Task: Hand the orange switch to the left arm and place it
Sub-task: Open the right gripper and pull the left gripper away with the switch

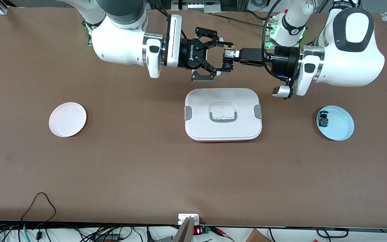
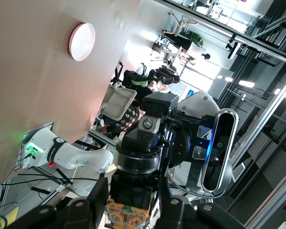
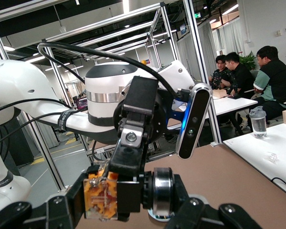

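The orange switch (image 1: 227,53), a small black part with an orange board (image 3: 100,195) at one end and a silver-ringed knob at the other, hangs in the air. It is over the table between the box (image 1: 223,114) and the robots' bases. My right gripper (image 1: 223,56) is shut on it, one finger on the board end and one on the knob end. My left gripper (image 1: 231,54) comes in from the left arm's end. Its fingers (image 2: 97,198) flank the switch's black body (image 2: 133,191) with slim gaps, still open.
The white box lies mid-table, nearer the front camera than both grippers. A bare pink plate (image 1: 67,119) sits toward the right arm's end. A blue plate (image 1: 343,132) toward the left arm's end holds a tiny blue-and-green part (image 1: 323,120).
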`<state>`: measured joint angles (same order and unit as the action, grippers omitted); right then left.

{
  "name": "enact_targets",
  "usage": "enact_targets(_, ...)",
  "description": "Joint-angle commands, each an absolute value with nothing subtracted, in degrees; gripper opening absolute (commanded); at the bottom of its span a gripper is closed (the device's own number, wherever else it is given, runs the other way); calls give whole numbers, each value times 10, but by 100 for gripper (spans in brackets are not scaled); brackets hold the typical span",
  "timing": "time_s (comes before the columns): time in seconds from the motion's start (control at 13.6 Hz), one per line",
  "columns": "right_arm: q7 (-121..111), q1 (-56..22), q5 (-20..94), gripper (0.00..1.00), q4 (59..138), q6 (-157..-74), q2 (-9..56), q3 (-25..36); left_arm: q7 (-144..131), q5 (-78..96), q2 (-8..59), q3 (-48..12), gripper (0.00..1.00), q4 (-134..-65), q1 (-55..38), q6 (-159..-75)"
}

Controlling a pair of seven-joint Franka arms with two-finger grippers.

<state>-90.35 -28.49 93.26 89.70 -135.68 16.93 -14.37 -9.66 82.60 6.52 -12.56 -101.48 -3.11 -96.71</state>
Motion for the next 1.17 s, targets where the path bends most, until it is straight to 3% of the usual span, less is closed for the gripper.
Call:
enact_targets(0.0, -911, -282, 943, 95, 893, -1351, 166, -142, -101, 834, 54, -127, 1, -1027, -24, -971)
enact_targets(0.07, -910, -282, 943, 100, 893, -1351, 166, -142, -103, 834, 55, -126, 0, -1025, -23, -971)
enact_targets(0.66, -908, -254, 943, 100, 903, -1331, 156, -142, -100, 832, 56, -120, 0, -1025, -4, -961)
enact_targets(0.88, -907, -226, 940, 100, 917, -1292, 147, -142, -98, 751, 59, -120, 0, -1024, 45, -917)
enact_targets(1.1, -907, -179, 935, 100, 936, -1203, 144, -141, -55, 638, 59, -120, 0, -1026, 96, -850)
